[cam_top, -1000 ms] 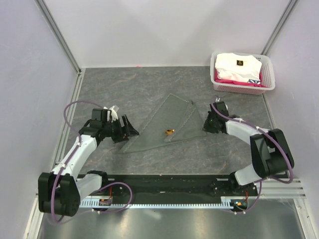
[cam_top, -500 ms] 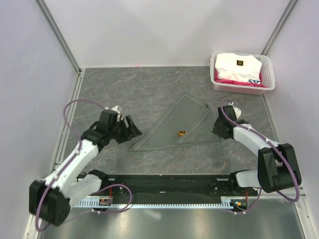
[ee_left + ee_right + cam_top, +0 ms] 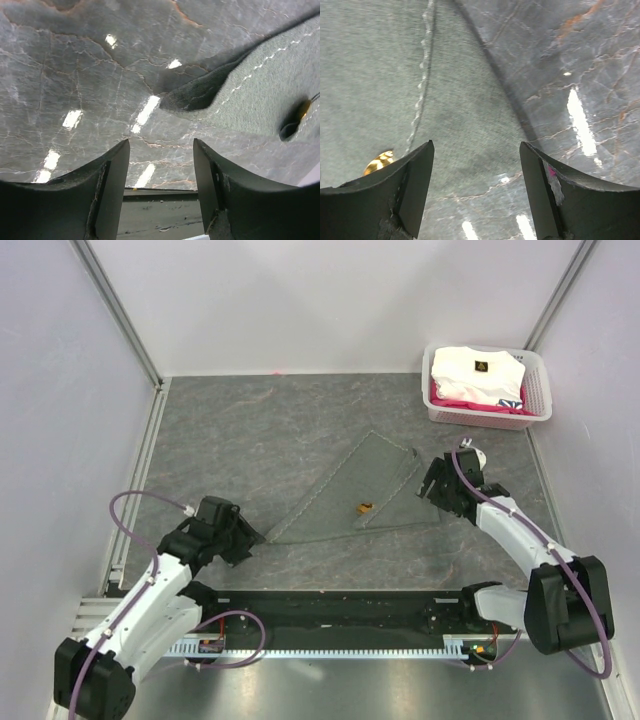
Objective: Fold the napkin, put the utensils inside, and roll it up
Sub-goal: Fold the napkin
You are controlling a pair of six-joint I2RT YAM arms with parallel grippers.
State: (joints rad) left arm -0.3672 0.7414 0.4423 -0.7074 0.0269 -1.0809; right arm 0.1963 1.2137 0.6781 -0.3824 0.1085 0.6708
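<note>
Top external | left pincer (image 3: 250, 537) spread, empty, low at near-left corner of napkin (image 3: 350, 490) | spoon (image 3: 365, 507) lies partly under the fold near napkin's middle | right pincer (image 3: 430, 488) spread, empty, over napkin's right edge | judged step: begin rolling; pinch hem only, flat against tabletop (image 3: 250, 430), both sides level so spoon stays inside.

Spoon (image 3: 379, 161) mostly hidden behind right pincer (image 3: 476, 145) at lower left, napkin (image 3: 262, 92) cut off at left edge
</note>
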